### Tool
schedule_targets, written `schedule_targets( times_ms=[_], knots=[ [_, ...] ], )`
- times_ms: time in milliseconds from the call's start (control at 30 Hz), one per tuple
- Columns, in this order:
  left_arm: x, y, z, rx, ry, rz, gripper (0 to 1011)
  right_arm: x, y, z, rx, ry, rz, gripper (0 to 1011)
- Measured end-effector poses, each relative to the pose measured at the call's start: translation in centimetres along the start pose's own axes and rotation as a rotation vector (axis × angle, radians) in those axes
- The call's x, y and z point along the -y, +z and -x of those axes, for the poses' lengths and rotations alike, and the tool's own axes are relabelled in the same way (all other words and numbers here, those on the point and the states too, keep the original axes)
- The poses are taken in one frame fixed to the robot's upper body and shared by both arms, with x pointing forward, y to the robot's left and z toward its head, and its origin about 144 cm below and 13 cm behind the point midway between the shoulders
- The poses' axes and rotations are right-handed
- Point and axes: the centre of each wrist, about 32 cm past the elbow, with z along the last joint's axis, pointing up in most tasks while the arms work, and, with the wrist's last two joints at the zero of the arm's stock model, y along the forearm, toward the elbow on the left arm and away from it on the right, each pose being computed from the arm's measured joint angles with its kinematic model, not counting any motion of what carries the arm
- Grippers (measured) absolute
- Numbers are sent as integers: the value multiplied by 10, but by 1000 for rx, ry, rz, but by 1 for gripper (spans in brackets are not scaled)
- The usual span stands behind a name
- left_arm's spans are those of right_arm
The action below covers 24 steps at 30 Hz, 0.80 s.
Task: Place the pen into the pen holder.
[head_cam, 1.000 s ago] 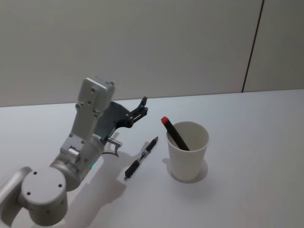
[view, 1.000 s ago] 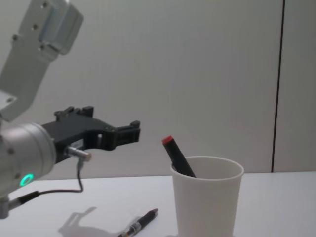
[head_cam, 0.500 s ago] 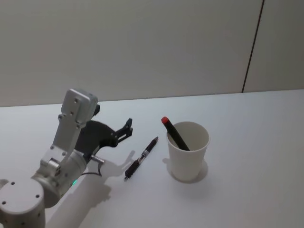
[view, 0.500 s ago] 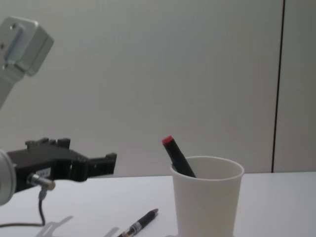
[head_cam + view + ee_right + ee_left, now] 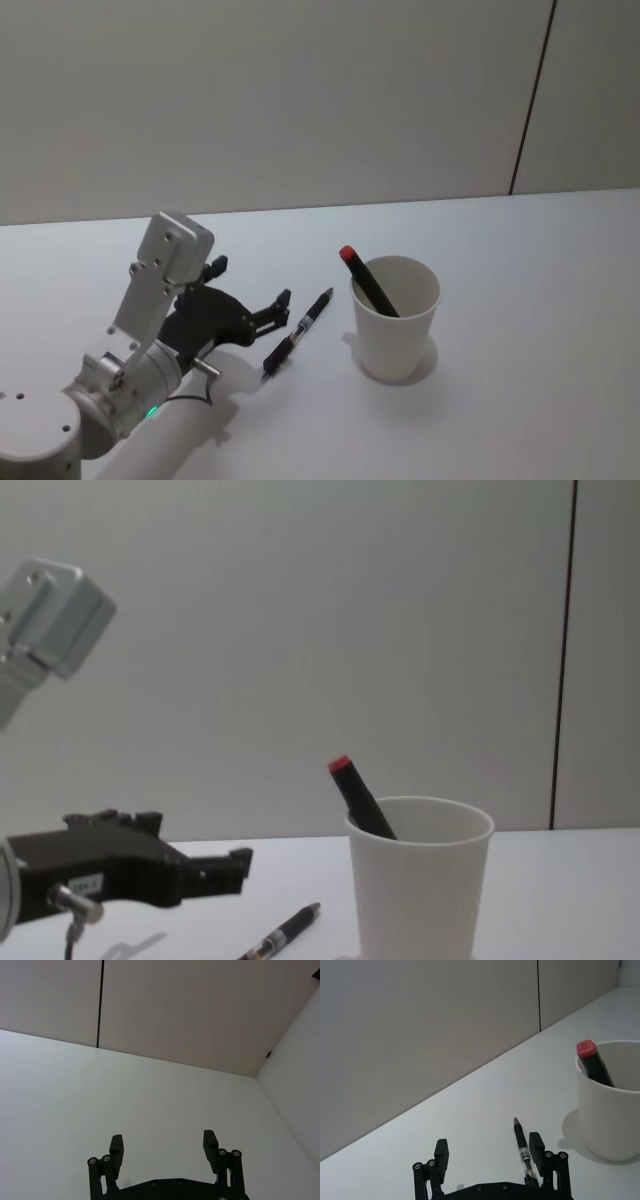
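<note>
Left gripper (image 5: 488, 1146) low, fingers wide, seemingly to straddle the black pen (image 5: 520, 1140) beside the paper cup (image 5: 607, 1110); right gripper (image 5: 162, 1144) idle above the counter (image 5: 150, 1085), wide too

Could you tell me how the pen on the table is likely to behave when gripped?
The pen looks slim, round and rigid, so it will probably roll rather than bend if nudged. It lies flat on the table, close to one finger of the open left gripper, so closing may push it sideways first. The right gripper hangs idle over bare table.
</note>
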Motion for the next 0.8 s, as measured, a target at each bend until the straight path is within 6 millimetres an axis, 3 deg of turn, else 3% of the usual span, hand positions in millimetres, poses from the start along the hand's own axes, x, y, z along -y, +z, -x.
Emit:
schedule_targets(
  times_ms=[800],
  knots=[
    [4,-11,13,-8,-73,-84,1001,0,0,0,1,0,1,1001]
  ],
)
